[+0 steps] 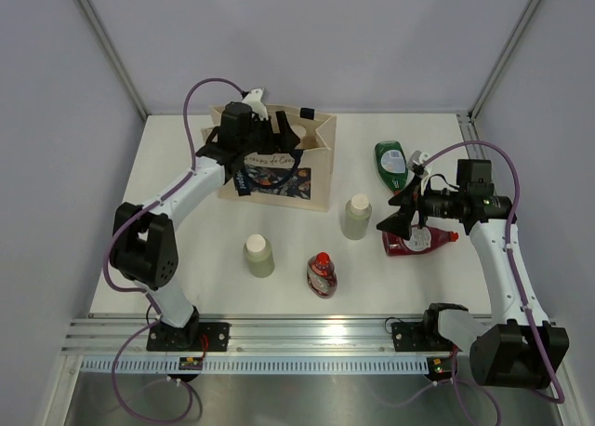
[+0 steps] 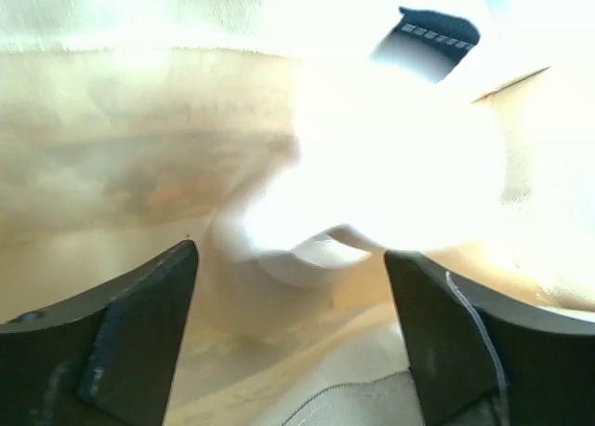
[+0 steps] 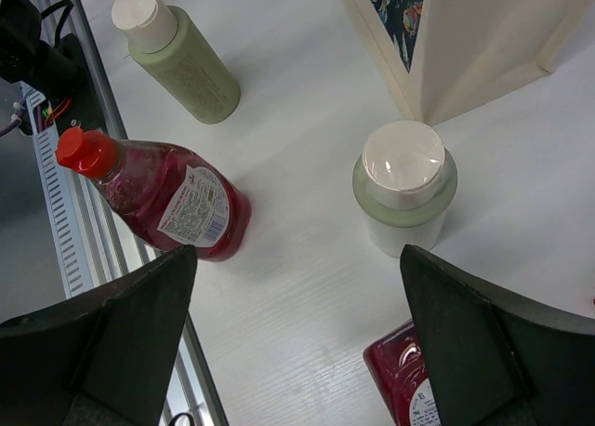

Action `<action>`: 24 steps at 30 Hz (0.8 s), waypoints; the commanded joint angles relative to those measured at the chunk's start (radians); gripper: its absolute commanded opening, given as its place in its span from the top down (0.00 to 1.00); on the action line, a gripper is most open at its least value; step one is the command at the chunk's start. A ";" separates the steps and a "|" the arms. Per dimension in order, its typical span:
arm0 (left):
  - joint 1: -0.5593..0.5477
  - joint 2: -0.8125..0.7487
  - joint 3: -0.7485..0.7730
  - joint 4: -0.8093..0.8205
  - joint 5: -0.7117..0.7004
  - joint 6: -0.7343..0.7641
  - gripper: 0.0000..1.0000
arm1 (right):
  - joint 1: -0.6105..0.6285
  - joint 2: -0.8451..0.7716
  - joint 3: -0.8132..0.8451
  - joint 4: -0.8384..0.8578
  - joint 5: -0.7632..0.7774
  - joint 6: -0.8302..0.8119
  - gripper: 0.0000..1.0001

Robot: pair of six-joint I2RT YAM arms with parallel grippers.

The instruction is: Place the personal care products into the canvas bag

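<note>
Right gripper gapes wide; bottle at its nine o'clock looks light, rigid, slick: clamp mid-body. Left gripper parted inside bag.

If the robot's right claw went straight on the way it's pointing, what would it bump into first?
Most likely the pale green bottle with the cream cap, standing right ahead of the open right gripper. Height is hard to judge, so it might skim over it.
</note>
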 commanded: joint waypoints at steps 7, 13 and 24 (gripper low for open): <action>-0.006 0.024 0.063 0.060 0.050 0.047 0.08 | 0.008 0.014 0.015 0.012 0.022 -0.017 0.01; -0.003 -0.080 0.072 -0.010 0.019 0.121 0.08 | 0.008 0.025 -0.001 0.054 0.084 0.012 0.01; 0.000 -0.519 -0.015 -0.123 -0.146 0.250 0.01 | 0.275 0.005 -0.160 0.490 0.666 0.385 0.01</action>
